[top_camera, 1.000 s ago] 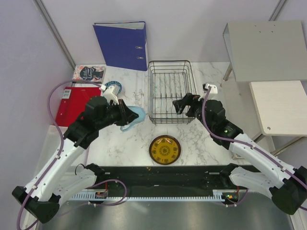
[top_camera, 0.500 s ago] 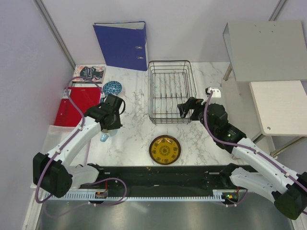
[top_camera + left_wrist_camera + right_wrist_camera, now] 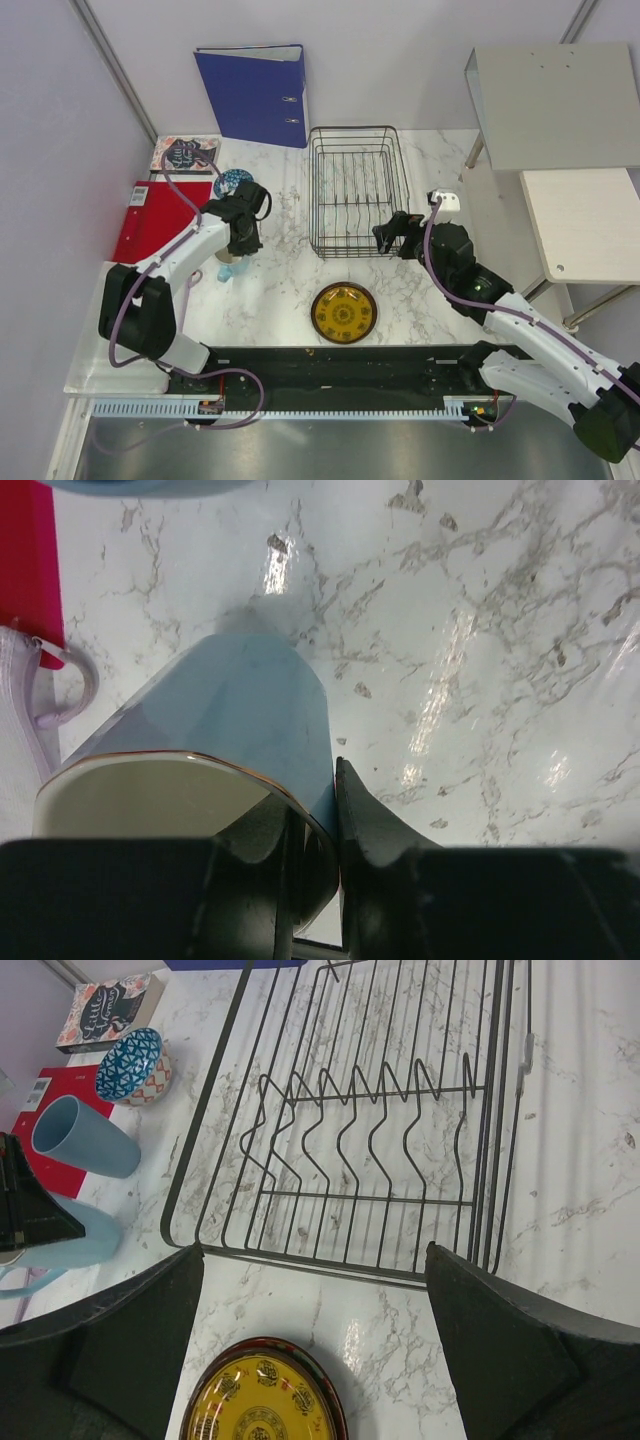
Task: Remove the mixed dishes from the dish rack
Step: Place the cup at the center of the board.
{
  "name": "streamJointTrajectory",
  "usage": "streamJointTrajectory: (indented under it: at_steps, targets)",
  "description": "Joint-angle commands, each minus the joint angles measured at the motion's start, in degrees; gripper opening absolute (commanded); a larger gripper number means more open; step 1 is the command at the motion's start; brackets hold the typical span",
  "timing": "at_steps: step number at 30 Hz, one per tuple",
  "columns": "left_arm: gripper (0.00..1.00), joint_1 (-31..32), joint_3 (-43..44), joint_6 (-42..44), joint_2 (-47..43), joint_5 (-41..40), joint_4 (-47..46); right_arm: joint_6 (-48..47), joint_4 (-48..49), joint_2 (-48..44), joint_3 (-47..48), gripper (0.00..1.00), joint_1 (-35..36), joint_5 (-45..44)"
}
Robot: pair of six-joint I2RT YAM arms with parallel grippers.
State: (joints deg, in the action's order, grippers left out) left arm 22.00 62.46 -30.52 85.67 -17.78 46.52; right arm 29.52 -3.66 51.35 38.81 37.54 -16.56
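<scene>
My left hand [image 3: 240, 243] is pinched nearly closed on the rim of a pale blue cup [image 3: 230, 730], one finger inside, at the left of the overhead frame. I'd lower it until the base sits flat on the desk [image 3: 290, 290], then release and lift straight up. My right hand [image 3: 395, 232] gapes wide, holding nothing, beside the empty dish rack [image 3: 355, 190]. The desk is glossy white marble; pale walls [image 3: 420, 60] enclose it.

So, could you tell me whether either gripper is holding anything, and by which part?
The left gripper pinches a pale blue cup by its rim, one finger inside; the right gripper holds nothing.
</scene>
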Motion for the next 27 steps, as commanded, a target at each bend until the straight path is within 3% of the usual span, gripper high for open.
streamJointTrajectory:
  at_steps: [1,6,18,20,27]
  targets:
    - [0.02,-2.13,3.73,1.96,1.08,0.46,-4.33,-0.86,1.03,-1.52,-0.93,0.98,0.08,0.12]
    - [0.02,-4.51,2.67,1.70,2.13,5.55,-5.74,-1.04,1.02,-1.17,-0.93,0.98,0.17,0.21]
    - [0.02,-5.30,-0.67,2.57,2.05,9.07,-6.00,-0.34,1.20,0.77,-0.22,0.98,0.17,1.35]
    - [0.07,-5.30,-1.02,2.75,1.96,9.43,-6.00,-0.34,1.29,0.77,-0.31,0.98,0.17,1.35]
    - [0.49,-5.48,-0.94,3.19,0.03,9.78,-5.74,-0.34,1.20,0.50,-0.66,0.98,0.17,1.26]
